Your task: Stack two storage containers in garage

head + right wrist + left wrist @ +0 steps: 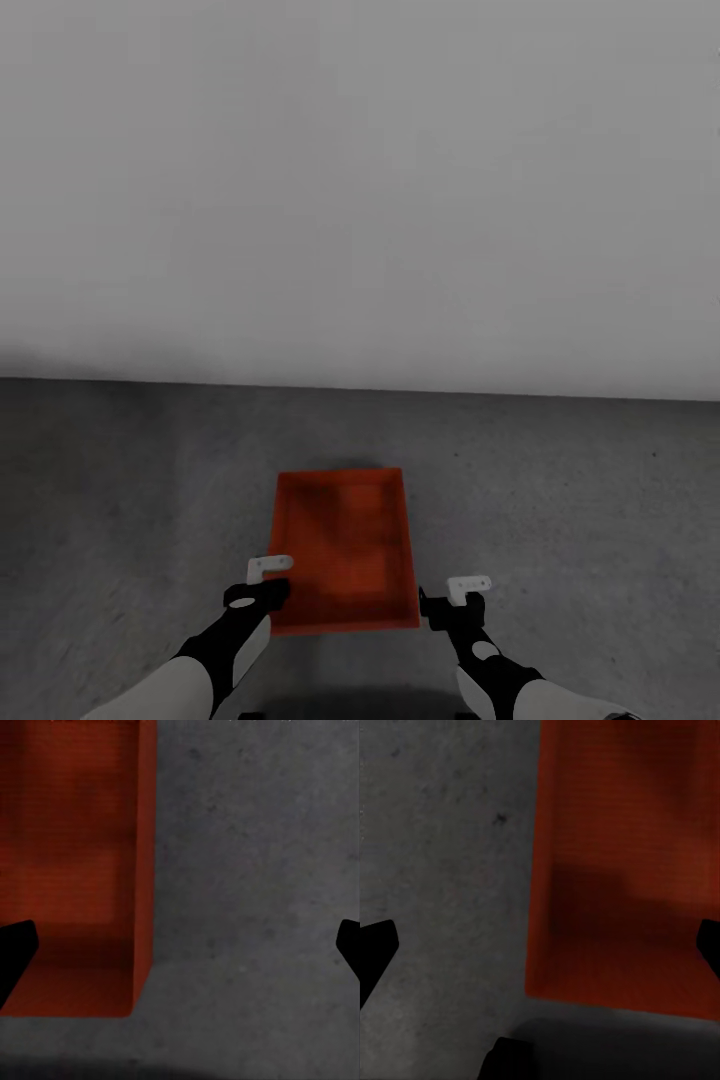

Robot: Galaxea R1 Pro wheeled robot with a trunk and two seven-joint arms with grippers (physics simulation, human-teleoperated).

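One orange-red rectangular open-topped storage bin (345, 548) on the rough dark grey concrete floor (560, 500), my two grippers spread wide and empty at its near corners.

Nearest me, my left gripper (268, 578) hangs over the bin's near left corner and my right gripper (462, 597) just outside the near right corner, neither gripping it. Between them the bin sits flat on the concrete; its thin plain walls look light, rigid and probably slick, so I judge the two long side rims the best hold. Beyond it stands a plain pale grey wall (360, 180).
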